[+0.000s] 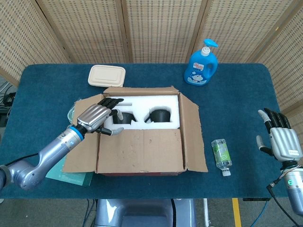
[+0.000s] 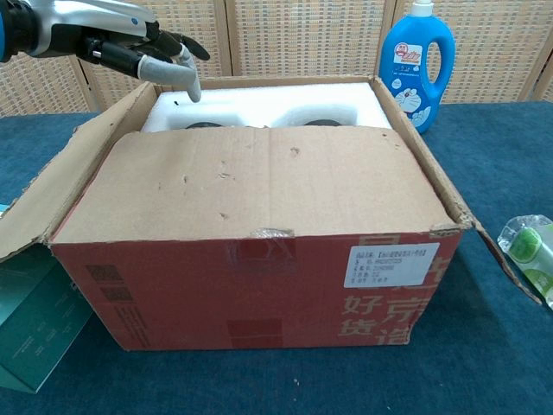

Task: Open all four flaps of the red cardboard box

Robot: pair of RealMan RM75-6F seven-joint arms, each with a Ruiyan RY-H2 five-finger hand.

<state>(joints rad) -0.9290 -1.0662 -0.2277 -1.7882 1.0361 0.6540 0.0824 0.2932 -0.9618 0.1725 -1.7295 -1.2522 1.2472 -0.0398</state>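
Now the left robot hand [image 1: 97,118] hovers over the box [image 1: 142,135] near its left side, fingers spread, holding nothing. The near flap [image 1: 141,150] lies flat over the front half. To open it well, I think the fingers should go under its free inner edge and lift it toward the robot. The right robot hand [image 1: 280,138] is open and empty, well apart. Inside sits white foam [image 1: 142,101] with two dark round parts [image 1: 160,115]. The box stands mid-worktop [image 1: 236,90].
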